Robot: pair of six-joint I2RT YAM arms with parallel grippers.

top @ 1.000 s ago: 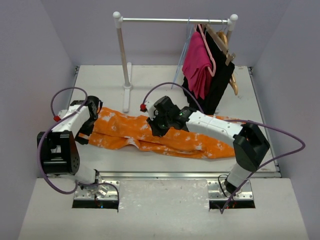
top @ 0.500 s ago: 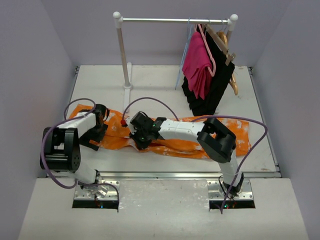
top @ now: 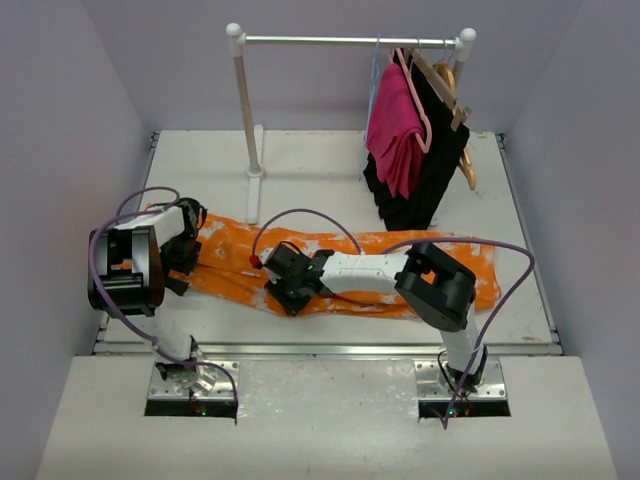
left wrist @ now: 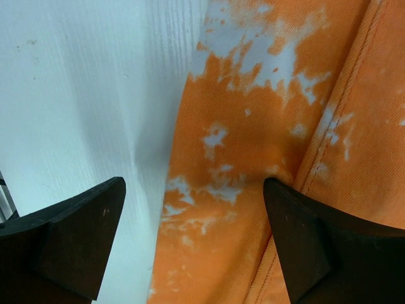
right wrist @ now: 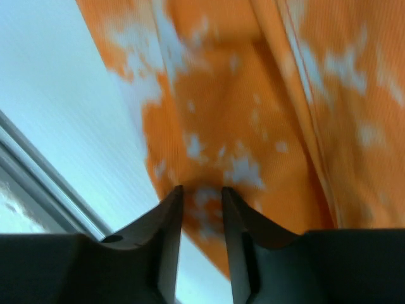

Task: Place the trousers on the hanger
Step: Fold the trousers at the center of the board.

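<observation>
Broadly, to start with the white table: bears a garment rail at the far side and, along the near half, the trousers, laid flat and lengthwise from left to right, probably to give both arms a reach at them. Next down, on the rail's right end: a black garment and a pink garment, hung close together beside a tan wooden hanger. Just left of them, the hanger, a thin pale wire, bare, well apart from the trousers and so not yet of use. Judging by that, early in the task: nothing threaded, nothing lifted. Then the left gripper, down at the trousers' left end with jaws spread wide, one finger over bare table and the other over orange cloth. Straddles the cloth's edge as if to take it between them, yet grasps nothing. Smallest, the right gripper, reaching far leftward across the cloth to its near edge, jaws only a slit apart, tips down at a small pucker beside a seam. No fold plainly clamped, so released by the look of it, though hard to say for sure from so close and blurred a view. Likely placed there to gather or straighten that edge before any lift toward the rail.
</observation>
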